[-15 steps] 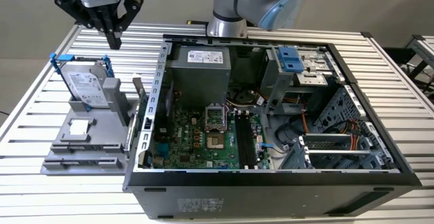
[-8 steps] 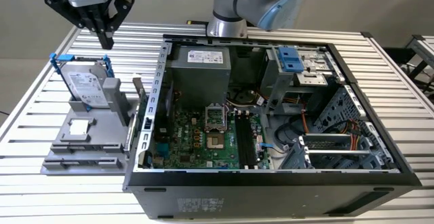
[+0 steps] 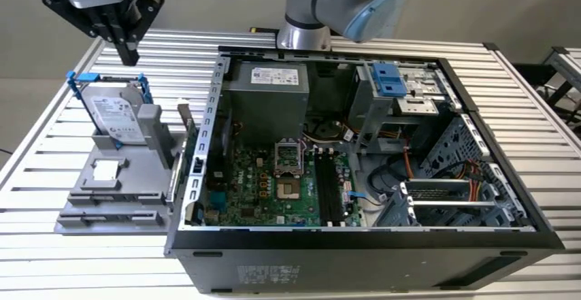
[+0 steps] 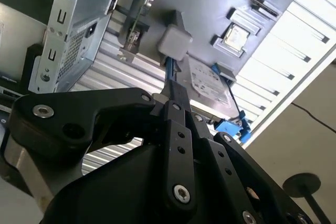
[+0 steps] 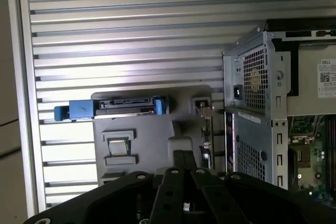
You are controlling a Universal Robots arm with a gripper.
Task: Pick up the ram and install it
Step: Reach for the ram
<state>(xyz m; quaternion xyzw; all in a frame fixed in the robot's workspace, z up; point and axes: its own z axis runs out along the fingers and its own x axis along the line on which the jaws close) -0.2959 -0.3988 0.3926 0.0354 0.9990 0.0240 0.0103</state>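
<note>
Gripper (image 3: pixel 130 58), black, two-fingered: fingers pressed together with nothing between them, tips pointing down, hanging in the air above the hard drive (image 3: pixel 116 113) and clear of everything. In the first wrist view the closed tips (image 5: pixel 184 155) overlie the grey fixture (image 5: pixel 147 129). Hard drive: silver, in a blue bracket, propped upright and tilted at the far end of the fixture. Fixture (image 3: pixel 109 198): grey moulded holder, flat on the slatted metal table (image 3: pixel 54 259), at the exterior view's left of the computer case (image 3: pixel 363 259). Ram (image 3: pixel 185 120) – thin stick in a long low holder at the fixture's near end, not held, well apart from the gripper. Computer case: black, lying open on its side – motherboard (image 3: pixel 263 184) exposed, long black memory slots (image 3: pixel 331 191) beside the processor socket. Robot arm (image 3: pixel 345 1): base at the table's far edge behind the case.
</note>
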